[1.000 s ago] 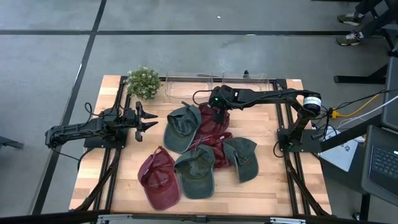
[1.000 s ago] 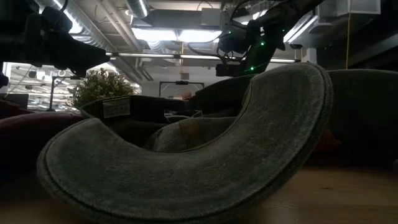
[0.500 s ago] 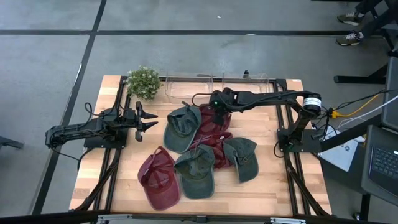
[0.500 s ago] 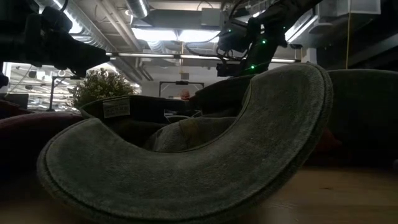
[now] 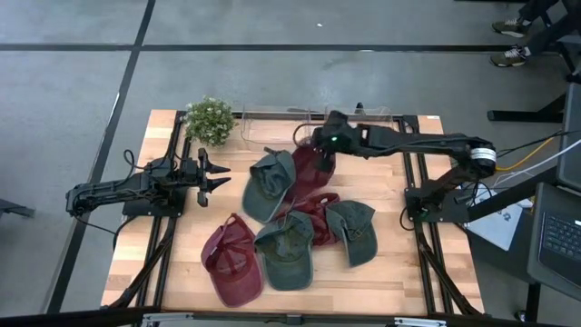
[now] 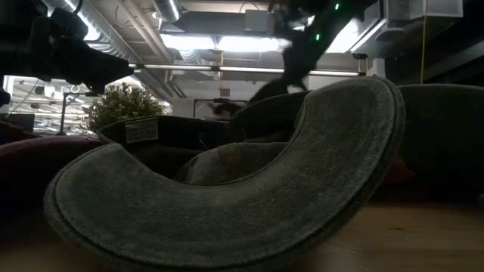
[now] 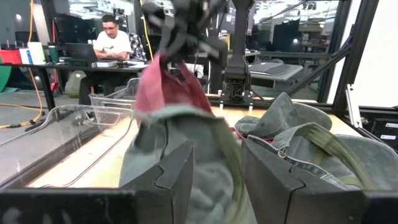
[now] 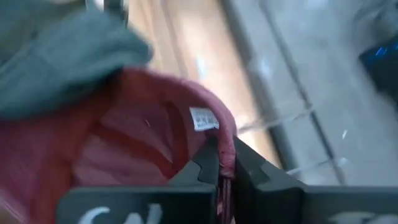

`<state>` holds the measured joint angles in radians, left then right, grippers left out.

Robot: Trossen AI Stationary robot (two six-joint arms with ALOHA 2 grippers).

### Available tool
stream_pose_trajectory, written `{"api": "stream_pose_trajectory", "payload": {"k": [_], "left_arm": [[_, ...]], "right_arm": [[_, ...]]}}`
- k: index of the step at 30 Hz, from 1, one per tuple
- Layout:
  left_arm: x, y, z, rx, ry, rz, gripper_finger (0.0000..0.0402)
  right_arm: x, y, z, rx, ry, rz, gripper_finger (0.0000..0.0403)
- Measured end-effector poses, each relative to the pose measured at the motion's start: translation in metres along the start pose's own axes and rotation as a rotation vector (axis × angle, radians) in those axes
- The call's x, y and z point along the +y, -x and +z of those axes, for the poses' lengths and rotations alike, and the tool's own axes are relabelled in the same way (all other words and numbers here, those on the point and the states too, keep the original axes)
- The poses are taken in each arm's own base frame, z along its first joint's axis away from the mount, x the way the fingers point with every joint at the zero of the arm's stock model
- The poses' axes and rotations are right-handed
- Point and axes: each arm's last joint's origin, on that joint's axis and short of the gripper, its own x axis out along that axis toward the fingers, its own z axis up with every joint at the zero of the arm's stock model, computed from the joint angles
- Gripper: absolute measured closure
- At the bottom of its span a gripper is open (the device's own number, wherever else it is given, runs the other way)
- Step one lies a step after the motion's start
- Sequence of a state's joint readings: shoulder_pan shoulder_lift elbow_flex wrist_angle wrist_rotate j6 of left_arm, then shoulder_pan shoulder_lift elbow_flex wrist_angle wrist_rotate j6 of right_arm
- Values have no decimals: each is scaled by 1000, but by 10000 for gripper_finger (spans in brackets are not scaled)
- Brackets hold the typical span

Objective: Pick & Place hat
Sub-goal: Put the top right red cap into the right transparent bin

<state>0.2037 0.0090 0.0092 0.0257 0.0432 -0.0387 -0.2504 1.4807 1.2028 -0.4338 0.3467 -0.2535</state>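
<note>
Right end effector (image 8: pixel 219 169) pinches the maroon cap's (image 5: pixel 309 168) rim (white label inside), crown drooping.

Your right gripper (image 5: pixel 323 148) clamped onto the red cap (image 5: pixel 307 167) and lifted it up off the tabletop, dragging the green cap (image 5: pixel 269 186) beside it askew.

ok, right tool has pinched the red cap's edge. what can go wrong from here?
1. The right tool grips only the thin rim of the dark red fabric cap; it could slip out.
2. The grey-green fabric cap overlaps the red one and may be dragged along.
3. The clear plastic bin sits close behind; a swinging cap could snag its wall.
</note>
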Motion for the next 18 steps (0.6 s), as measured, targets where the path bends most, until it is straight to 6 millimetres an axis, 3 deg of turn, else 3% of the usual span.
{"api": "stream_pose_trajectory", "payload": {"k": [11,18], "left_arm": [[0,0,0,0,0,0,272],[0,0,0,0,0,0,272]], "right_arm": [[-34,80,34,-489,-57,-1,388],[-41,106,43,-698,-172,133,388]]}}
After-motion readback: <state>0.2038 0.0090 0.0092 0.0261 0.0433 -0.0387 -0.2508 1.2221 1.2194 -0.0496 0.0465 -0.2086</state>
